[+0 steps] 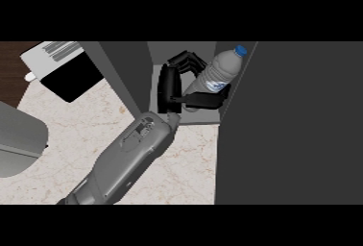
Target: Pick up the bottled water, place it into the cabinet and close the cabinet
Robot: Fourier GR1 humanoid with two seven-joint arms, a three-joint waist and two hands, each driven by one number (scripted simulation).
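Note:
The bottled water (221, 69), clear with a blue cap and a blue label, leans tilted inside the open cabinet (124, 81), its cap toward the upper right. My left hand (170, 86) reaches into the cabinet's opening and is shut on the bottle: the fingers curl round its far side and the thumb crosses in front of its lower part. The grey forearm comes up from the lower left. A broad dark grey panel (291, 125), seemingly the cabinet's door, fills the view's right side. My right hand does not show.
A white and black flat object (64, 72) lies at the upper left of the marble counter (78, 125). A grey rounded object (18, 141) sits at the left edge. Bare counter lies between it and my forearm.

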